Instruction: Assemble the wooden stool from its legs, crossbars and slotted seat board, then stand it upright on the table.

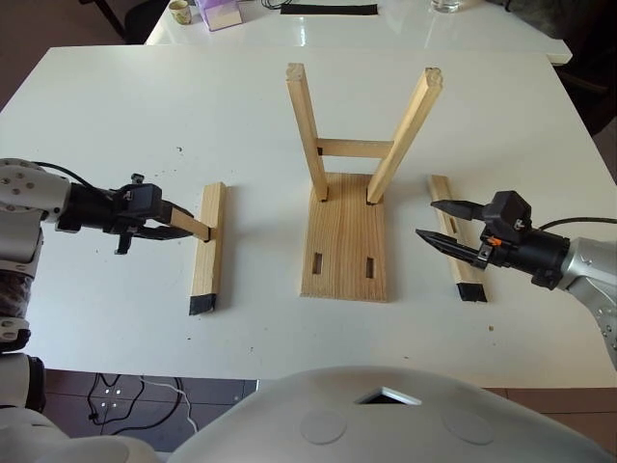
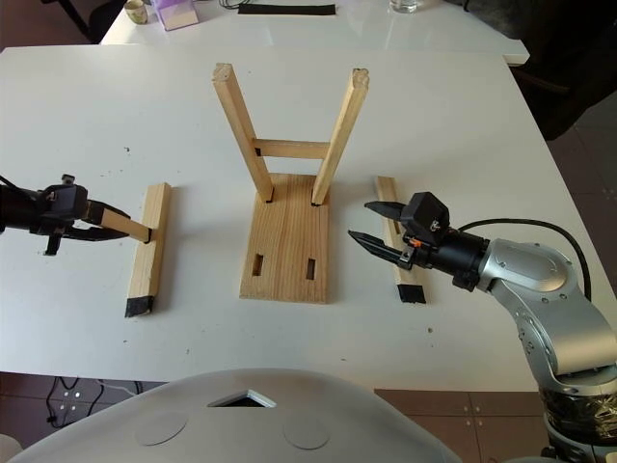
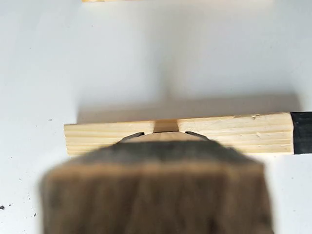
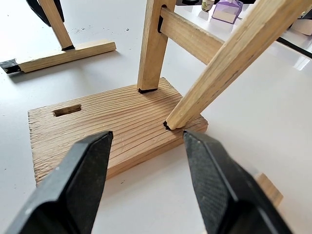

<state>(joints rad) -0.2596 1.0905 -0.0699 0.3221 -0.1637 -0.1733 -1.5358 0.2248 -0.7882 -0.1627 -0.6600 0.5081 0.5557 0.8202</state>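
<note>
Four legs (image 1: 307, 130), two crossbars (image 1: 355, 149), one board (image 1: 344, 251)

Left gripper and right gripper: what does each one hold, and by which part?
The left gripper grips the crossbar at its free end; the right gripper is open, holding nothing.

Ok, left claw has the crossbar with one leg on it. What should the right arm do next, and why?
Probably lower the right claw onto the loose leg beside the seat board and close. It hangs open by that leg; the crossbar in the left claw carries only the left leg, and the board's two near slots are empty.
</note>
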